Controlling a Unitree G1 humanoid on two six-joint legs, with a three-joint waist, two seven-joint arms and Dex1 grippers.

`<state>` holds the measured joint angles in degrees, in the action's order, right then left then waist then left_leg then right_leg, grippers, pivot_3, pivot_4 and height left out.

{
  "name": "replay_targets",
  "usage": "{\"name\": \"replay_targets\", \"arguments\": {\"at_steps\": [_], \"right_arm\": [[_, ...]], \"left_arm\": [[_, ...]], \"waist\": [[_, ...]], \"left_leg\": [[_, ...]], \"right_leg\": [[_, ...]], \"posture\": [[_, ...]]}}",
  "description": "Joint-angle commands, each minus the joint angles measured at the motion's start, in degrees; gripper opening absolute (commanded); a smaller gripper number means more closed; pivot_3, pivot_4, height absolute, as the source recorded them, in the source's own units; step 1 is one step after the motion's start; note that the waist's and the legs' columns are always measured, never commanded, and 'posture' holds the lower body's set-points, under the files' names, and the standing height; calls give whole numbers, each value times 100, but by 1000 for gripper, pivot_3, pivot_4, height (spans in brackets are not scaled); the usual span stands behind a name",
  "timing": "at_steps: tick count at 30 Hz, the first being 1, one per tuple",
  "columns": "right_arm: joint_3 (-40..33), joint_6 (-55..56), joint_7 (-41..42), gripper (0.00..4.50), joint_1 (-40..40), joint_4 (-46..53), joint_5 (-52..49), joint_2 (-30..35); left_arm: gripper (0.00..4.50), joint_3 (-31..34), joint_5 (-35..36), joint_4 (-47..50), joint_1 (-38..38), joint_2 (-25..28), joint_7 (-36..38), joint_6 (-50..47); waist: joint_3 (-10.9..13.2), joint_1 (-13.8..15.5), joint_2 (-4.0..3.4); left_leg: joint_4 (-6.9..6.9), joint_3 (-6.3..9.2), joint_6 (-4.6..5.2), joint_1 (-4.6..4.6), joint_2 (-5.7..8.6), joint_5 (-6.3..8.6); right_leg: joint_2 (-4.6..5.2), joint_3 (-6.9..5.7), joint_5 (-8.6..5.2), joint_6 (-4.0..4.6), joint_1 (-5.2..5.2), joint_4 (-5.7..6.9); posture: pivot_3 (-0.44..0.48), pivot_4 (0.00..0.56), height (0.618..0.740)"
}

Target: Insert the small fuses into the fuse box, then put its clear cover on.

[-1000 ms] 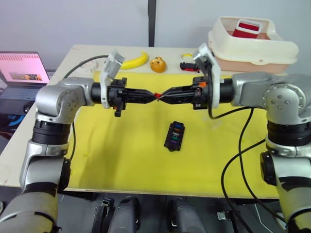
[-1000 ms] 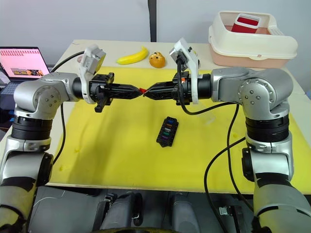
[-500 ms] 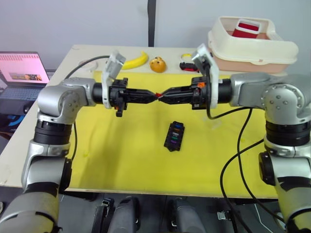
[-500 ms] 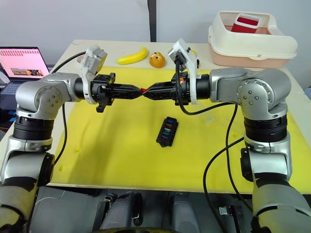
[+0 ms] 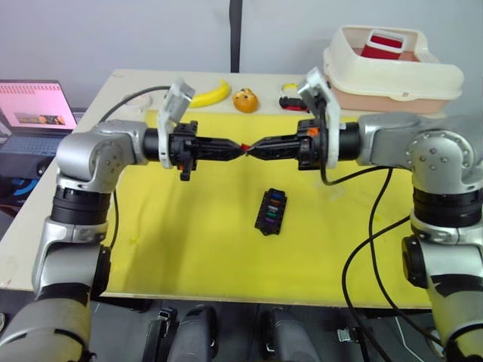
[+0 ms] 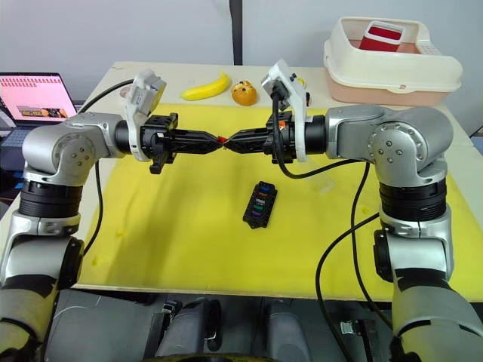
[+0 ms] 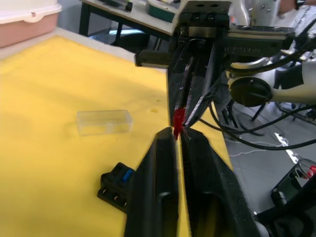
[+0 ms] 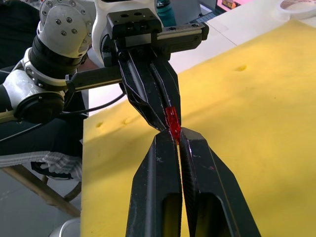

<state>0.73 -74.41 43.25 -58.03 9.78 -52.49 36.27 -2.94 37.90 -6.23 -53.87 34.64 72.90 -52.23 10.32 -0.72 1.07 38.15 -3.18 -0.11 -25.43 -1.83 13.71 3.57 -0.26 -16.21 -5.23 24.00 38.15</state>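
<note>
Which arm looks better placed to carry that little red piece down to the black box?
Probably the right. Both grippers, left gripper and right gripper, pinch the red fuse tip to tip, but the fuse box lies on the right gripper's side.

The room is bright and evenly lit, seemingly from overhead, so shadows stay soft. My arms throw faint, blurred shadows across the yellow mat, and the fuse box has only a thin dark edge beside it. The metal shells of my arms show gentle highlights, no harsh glare. The laptop screen glows washed-out pink. From my wrists, my own pincer fingers loom large and soft at the near edge, slightly glossy, while the red fuse is sharp. Background beyond the table blurs. The clear cover catches pale reflections along its edges.
</note>
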Motion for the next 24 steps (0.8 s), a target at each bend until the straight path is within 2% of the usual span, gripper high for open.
{"name": "replay_targets", "arguments": {"at_steps": [1, 5, 6, 12, 24], "right_arm": [[42, 352, 294, 0, -22, 214, 239, 347], [869, 1742, 1139, 0, 393, 394, 1338, 1067], [1044, 2174, 1359, 0, 484, 310, 1643, 1190], [1571, 3560, 2028, 0, 855, -225, 2773, 1462], [1627, 4029, 2363, 0, 1078, -916, 3472, 1071]], "left_arm": [[1750, -81, -89, 248, 47, 309, 215, 110], [3775, -353, -538, 303, 304, 479, 277, 721], [4404, -499, -779, 321, 424, 489, 279, 1075], [4404, -883, -1445, 370, 880, 358, 226, 2144], [4404, -1153, -1859, 360, 1056, 229, 355, 2706]], "waist": [[0, -2, 0], [0, 9, 0], [0, 4, 0], [0, 6, 0], [1, 7, -1]], "left_leg": [[0, 0, 0, 0, 0, 0], [-1, -2, 0, 0, 2, 0], [0, -3, 0, 1, 2, 0], [0, -11, 0, -1, 2, 0], [1, -15, 0, 0, 1, 0]], "right_leg": [[0, 0, 0, 0, 1, 0], [0, 0, 0, 0, 1, -4], [0, 0, 0, 0, 0, -4], [-3, 5, 0, 0, 5, -3], [-3, 7, 0, 0, 6, -1]], "posture": [[0, 150, 740], [0, 150, 740], [0, 150, 740], [0, 150, 740], [0, 150, 740]]}}
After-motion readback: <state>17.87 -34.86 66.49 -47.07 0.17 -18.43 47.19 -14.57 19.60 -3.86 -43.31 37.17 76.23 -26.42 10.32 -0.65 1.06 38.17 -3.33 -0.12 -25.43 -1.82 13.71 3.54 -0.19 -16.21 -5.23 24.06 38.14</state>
